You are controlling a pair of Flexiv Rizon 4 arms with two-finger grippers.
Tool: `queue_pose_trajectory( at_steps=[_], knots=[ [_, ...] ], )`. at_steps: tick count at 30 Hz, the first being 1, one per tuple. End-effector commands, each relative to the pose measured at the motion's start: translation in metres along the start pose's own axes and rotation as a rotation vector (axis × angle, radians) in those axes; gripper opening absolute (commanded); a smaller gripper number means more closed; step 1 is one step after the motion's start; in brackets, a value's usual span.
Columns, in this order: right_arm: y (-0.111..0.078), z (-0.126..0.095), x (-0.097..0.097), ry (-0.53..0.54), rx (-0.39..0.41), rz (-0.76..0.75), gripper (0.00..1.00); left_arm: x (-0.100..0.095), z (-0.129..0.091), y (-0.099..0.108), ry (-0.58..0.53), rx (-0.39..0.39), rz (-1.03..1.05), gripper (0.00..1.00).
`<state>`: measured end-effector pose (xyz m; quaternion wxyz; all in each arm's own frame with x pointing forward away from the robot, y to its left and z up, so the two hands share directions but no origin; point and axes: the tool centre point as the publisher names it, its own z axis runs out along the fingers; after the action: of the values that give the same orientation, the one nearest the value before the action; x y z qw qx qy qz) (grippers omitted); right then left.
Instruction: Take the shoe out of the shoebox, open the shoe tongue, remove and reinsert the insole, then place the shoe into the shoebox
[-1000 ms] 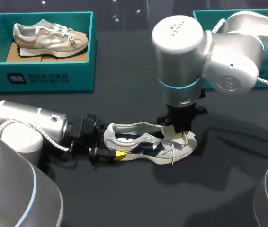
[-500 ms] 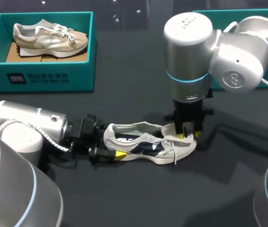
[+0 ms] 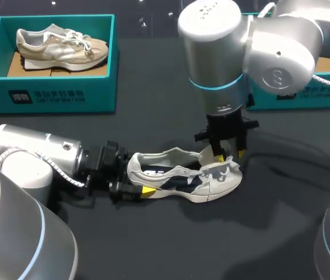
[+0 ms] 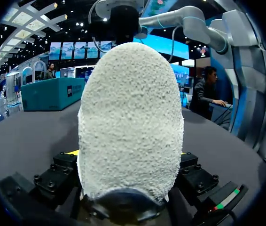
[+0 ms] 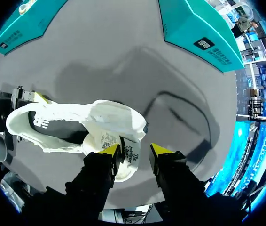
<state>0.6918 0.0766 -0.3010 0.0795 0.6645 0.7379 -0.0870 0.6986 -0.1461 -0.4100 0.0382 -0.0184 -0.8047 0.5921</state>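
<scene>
You have two shoes in sight, and only one is out on the table. That shoe, white with navy panels, lies on its sole near the middle, its long axis running 9 to 3 o'clock: heel at 9, toe at 3. The beige shoe lies the same way, toe to 3 o'clock, on brown card inside the left box at 10 o'clock.

There are two teal boxes. The right box stands at 2 o'clock, partly hidden behind your right arm, well apart from the shoe.

Your left gripper comes in low from 9 o'clock, along the shoe's own axis, and is clamped on the heel. In the left wrist view the shoe's pebbled heel fills the space between the finger blocks of the left gripper.

Your right gripper hangs straight down over the front half of the shoe, at the tongue, which stands raised off the laces. From the right wrist you see the right gripper with its two yellow tips apart and the tongue, label side up, lying between them. It touches one tip, and a dark gap shows before the other, so the grip is not closed. The shoe stretches away beside that gripper toward your left arm
</scene>
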Motion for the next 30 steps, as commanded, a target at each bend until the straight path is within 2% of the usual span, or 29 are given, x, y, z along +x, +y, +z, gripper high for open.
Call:
queue_pose_trajectory(
  at_steps=[1,9,14,17,18,19,22,25,30],
  knots=[
    [-0.003,-0.042,0.013,-0.106,-0.027,-0.068,0.4,0.001,0.001,0.0,0.001,-0.001,0.0,0.0],
    [-0.001,-0.091,0.035,-0.156,-0.096,-0.289,0.39,0.001,0.001,0.0,0.001,-0.001,0.0,0.0],
    [0.005,-0.109,0.054,-0.172,-0.111,-0.468,0.34,0.001,0.001,0.0,0.001,-0.001,0.0,0.0],
    [0.01,-0.113,0.064,-0.165,-0.106,-0.581,0.25,0.001,0.001,0.0,0.001,-0.001,0.0,0.0],
    [0.012,-0.113,0.068,-0.163,-0.102,-0.623,0.05,0.001,0.001,0.0,0.001,-0.001,0.0,0.0],
    [0.014,-0.113,0.073,-0.155,-0.104,-0.653,0.0,0.001,0.001,0.0,0.001,-0.001,0.0,0.0],
    [0.016,-0.112,0.086,-0.128,-0.138,-0.801,0.0,0.001,0.001,0.0,0.001,-0.001,0.0,0.0],
    [0.008,-0.112,0.105,-0.104,-0.23,-1.054,0.0,0.001,0.001,0.0,0.001,-0.001,0.0,0.0],
    [0.008,-0.112,0.105,-0.104,-0.23,-1.054,0.0,0.001,0.001,0.0,0.001,-0.001,0.0,0.0]
  ],
)
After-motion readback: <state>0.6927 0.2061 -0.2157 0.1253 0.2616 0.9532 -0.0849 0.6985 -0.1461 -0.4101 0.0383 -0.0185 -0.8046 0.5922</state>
